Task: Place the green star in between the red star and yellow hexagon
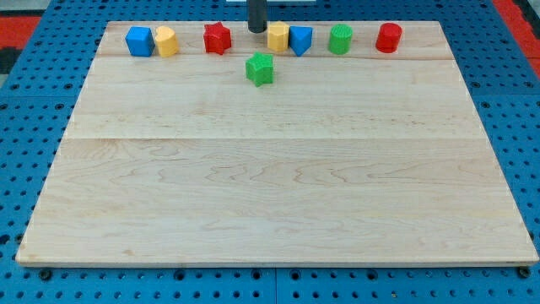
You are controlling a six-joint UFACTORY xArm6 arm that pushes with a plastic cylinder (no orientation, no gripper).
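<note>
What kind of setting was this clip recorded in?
Most likely a robotics lab bench: a pale wooden board lies on a blue perforated panel, small coloured blocks such as the green star are lined up near the view's top, and my tip sits behind that star.

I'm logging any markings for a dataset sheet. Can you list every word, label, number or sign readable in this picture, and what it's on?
None: no readable text anywhere.
The wooden board shows only grain.
The green star, red star and yellow hexagon have plain faces, as do the other blocks.
My tip, between the red star and yellow hexagon, is unmarked.
The blue pegboard has only holes.
</note>
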